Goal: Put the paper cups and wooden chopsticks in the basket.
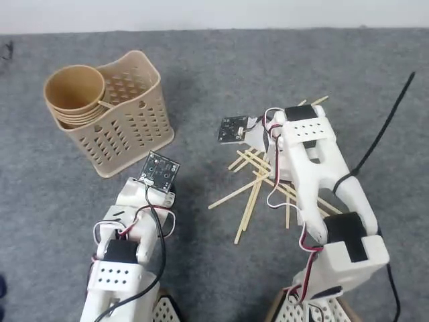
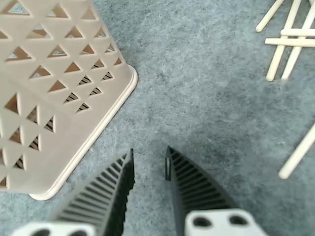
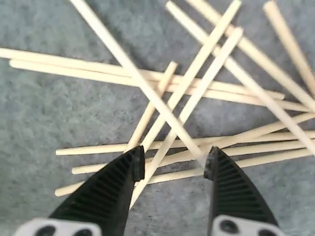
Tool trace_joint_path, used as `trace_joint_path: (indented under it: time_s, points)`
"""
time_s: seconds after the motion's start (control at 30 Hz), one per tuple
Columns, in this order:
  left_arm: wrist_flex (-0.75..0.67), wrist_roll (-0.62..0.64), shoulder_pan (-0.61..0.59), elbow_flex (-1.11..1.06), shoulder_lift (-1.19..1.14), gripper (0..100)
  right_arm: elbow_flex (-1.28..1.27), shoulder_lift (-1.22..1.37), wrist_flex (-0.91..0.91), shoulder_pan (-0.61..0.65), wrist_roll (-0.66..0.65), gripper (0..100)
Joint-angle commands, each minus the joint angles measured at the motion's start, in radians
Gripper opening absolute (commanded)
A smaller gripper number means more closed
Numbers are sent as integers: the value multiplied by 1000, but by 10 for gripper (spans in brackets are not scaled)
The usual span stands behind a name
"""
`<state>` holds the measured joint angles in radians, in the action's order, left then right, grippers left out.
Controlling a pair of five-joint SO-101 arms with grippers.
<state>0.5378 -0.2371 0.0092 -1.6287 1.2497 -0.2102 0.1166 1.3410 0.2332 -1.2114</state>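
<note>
A tan perforated basket (image 1: 137,127) stands at the far left with a stack of paper cups (image 1: 74,90) inside it. Several wooden chopsticks (image 1: 258,184) lie crisscrossed on the grey carpet right of centre. My right gripper (image 3: 174,158) is open just above this pile, and crossed chopsticks (image 3: 197,93) lie between and beyond its fingertips. In the high view the right arm (image 1: 305,144) covers the far part of the pile. My left gripper (image 2: 149,155) hangs narrowly open over bare carpet, with nothing in it, beside the basket's bottom corner (image 2: 54,98). A few chopstick ends (image 2: 290,44) lie farther off.
A black cable (image 1: 389,127) runs from the right arm toward the far right. Both arm bases (image 1: 117,282) sit at the near edge. Bare carpet lies between the basket and the chopstick pile.
</note>
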Motion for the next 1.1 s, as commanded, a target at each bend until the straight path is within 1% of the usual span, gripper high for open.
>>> trace_joint_path:
  time_s: [0.0, 0.13, 0.23, 0.43, 0.5, 0.6, 0.63, 0.7, 0.77, 0.97, 1.07]
  points:
    - [-28, -6, 11, 8, 14, 94, 5, 8, -10, -7, -57, 214]
    - [-28, -6, 9, 8, 14, 94, 12, 107, -27, -25, -92, 214]
    - [-28, -6, 9, 8, 14, 94, 12, 165, -90, -36, -94, 213]
    - [-28, -6, 9, 8, 14, 94, 12, 188, -131, -38, -91, 208]
    - [-28, -6, 9, 8, 14, 94, 12, 174, -125, -38, -91, 154]
    - [-28, -6, 9, 8, 14, 94, 11, 140, -119, -48, -89, 6]
    - [-28, -6, 9, 8, 14, 94, 11, 127, -110, -54, -89, 6]
    - [-28, -6, 9, 8, 14, 94, 11, 99, -82, -65, -89, 57]
    - [-28, -6, 9, 8, 14, 94, 11, 71, -61, -68, -89, 85]
    - [-28, -6, 8, 8, 14, 94, 8, 25, -25, -68, -89, 54]
    - [-28, -6, 8, 8, 14, 94, 12, 25, 4, -68, -89, 58]
